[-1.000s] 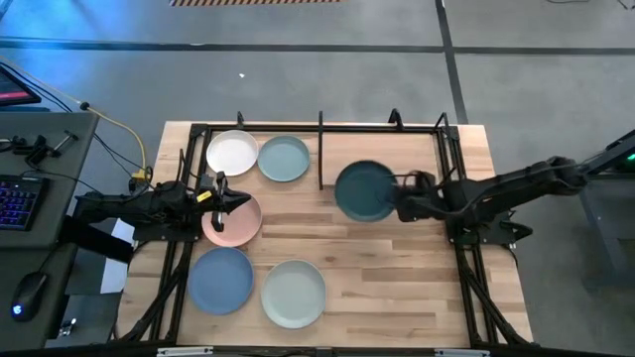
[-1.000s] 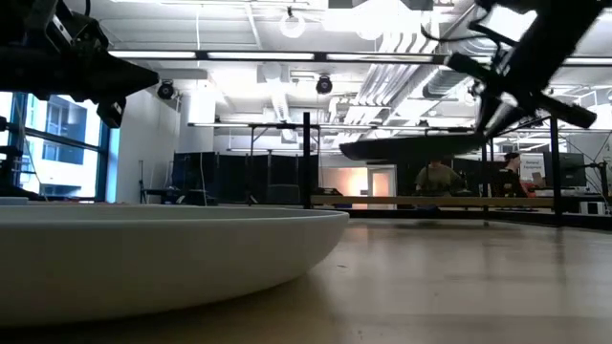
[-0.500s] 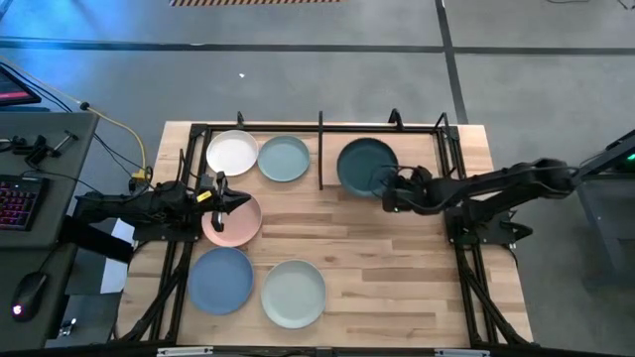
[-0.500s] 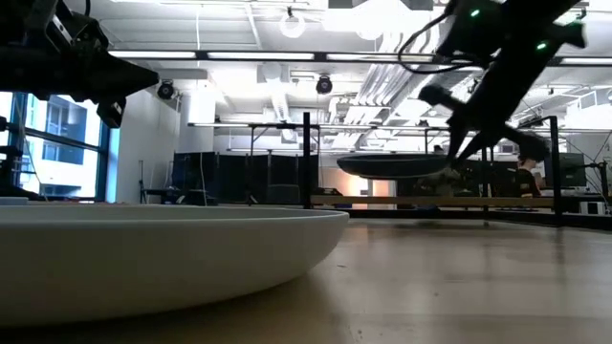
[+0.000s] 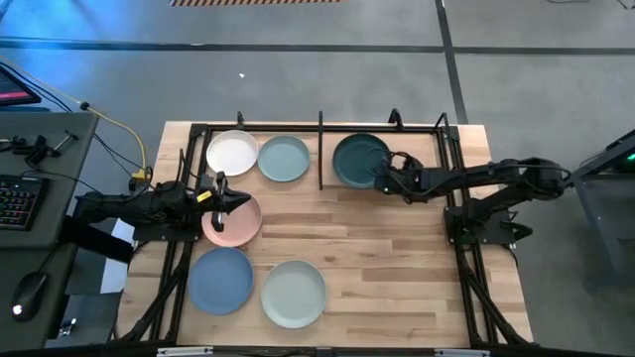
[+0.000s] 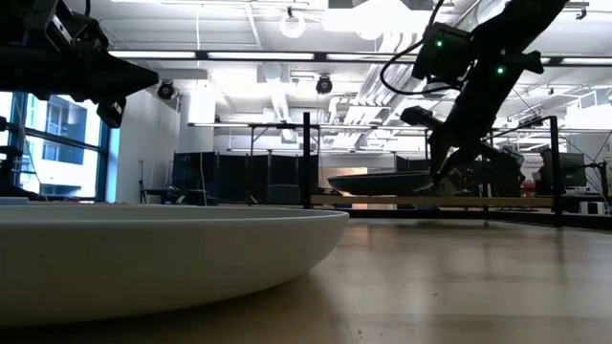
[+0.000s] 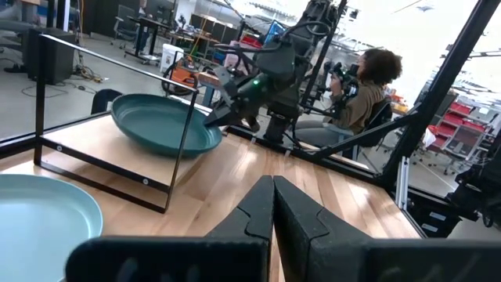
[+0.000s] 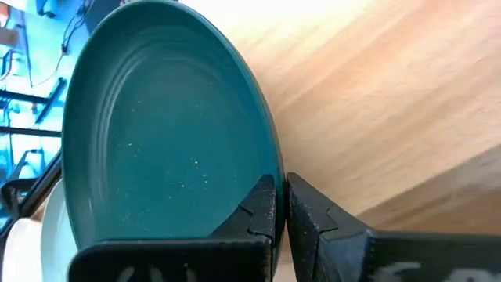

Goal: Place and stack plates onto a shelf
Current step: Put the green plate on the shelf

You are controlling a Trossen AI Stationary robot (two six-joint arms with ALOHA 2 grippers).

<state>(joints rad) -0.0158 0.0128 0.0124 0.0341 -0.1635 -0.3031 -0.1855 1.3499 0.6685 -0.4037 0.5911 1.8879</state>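
Now your right gripper (image 5: pixel 385 177) is pinched tight on the near rim of the round matte dark teal plate (image 5: pixel 357 162), its two dark fingers (image 8: pixel 262 210) nearly touching with only the rim between them. That plate sits inside the shelf (image 5: pixel 319 127), a bay of thin black metal rods, in the part to the right of the upright centre rod. From table height you see the teal plate (image 6: pixel 378 182) just above the light wood floor; whether it touches the wood cannot be told.

In the left part of the same bay lie the round white plate (image 5: pixel 231 154) and, just beside it, the round pale sage green plate (image 5: pixel 284 159).

Your left gripper (image 5: pixel 235 201) hangs over the round pink plate (image 5: pixel 232 221) at the table's left side, its fingers (image 7: pixel 262 205) pressed together on nothing.

Nearer the front edge, the round blue plate (image 5: pixel 219 281) and the round pale mint plate (image 5: pixel 294 294) lie side by side on the bare wooden table (image 5: pixel 397 278).
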